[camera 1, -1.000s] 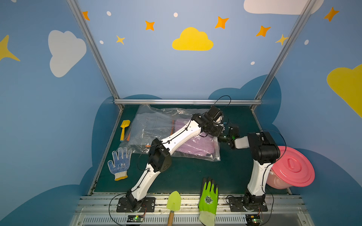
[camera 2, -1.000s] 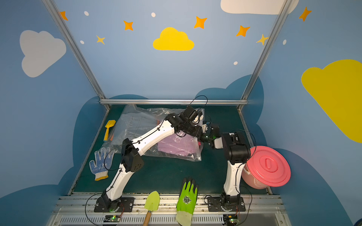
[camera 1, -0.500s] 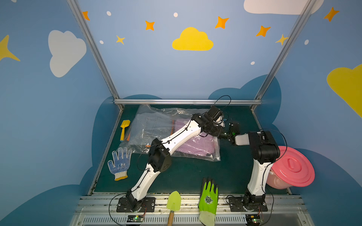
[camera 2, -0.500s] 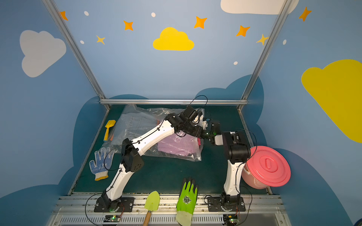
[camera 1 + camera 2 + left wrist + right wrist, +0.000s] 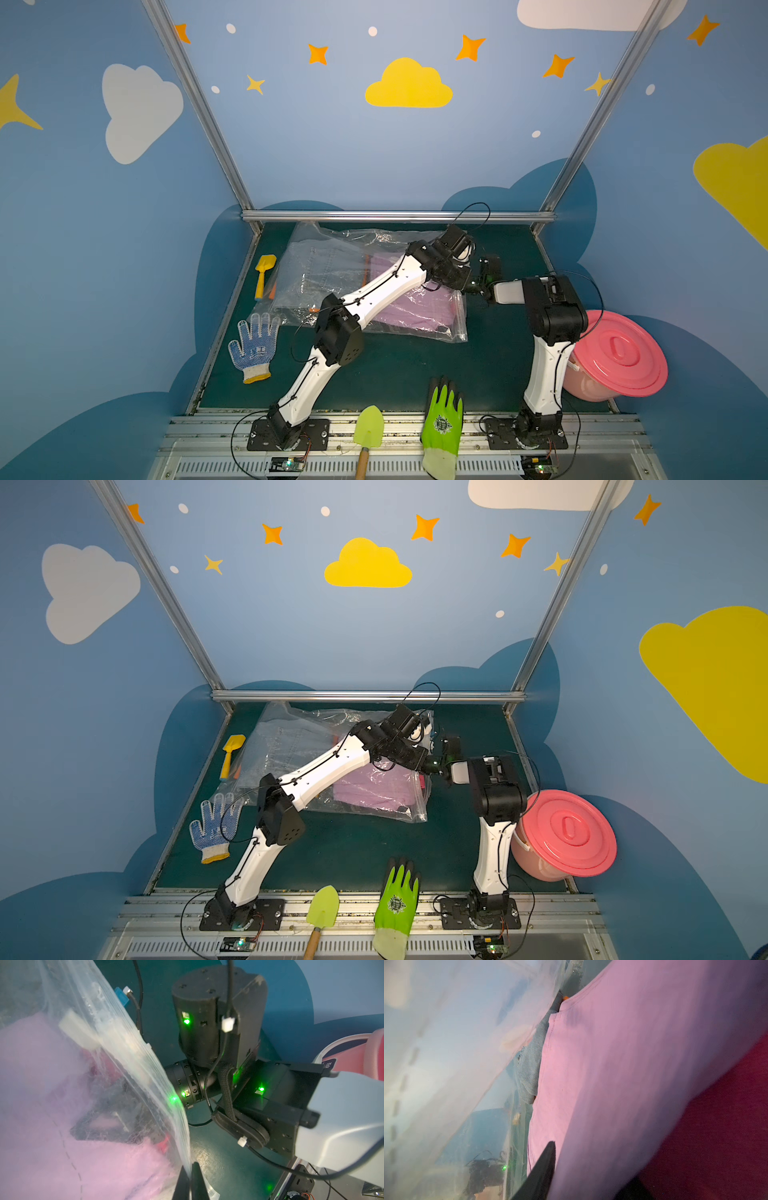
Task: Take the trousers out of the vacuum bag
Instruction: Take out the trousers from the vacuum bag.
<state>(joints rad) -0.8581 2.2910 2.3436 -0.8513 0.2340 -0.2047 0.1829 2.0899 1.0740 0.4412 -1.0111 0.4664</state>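
The clear vacuum bag (image 5: 324, 274) (image 5: 291, 746) lies at the back of the green table with trousers inside. Lilac trousers (image 5: 419, 309) (image 5: 623, 1053) lie nearest its open right end, and light denim trousers (image 5: 316, 257) further left. My left gripper (image 5: 190, 1169) is shut on the bag's plastic edge (image 5: 166, 1105), holding it lifted. My right gripper (image 5: 593, 1163) reaches inside the bag, its two dark fingers closing either side of a fold of the lilac trousers. Hot pink trousers (image 5: 716, 1136) lie right beside that fold. A sliver of orange (image 5: 565, 998) shows behind.
A yellow toy shovel (image 5: 264, 270) and a blue-dotted glove (image 5: 253, 347) lie left of the bag. A green trowel (image 5: 368, 424) and green glove (image 5: 442, 409) sit at the front edge. A pink lidded bucket (image 5: 619, 357) stands off the table's right side.
My right arm has pushed left, further into the bag's mouth, and its jaws have narrowed onto the lilac cloth. The left gripper has kept its hold on the bag's edge.
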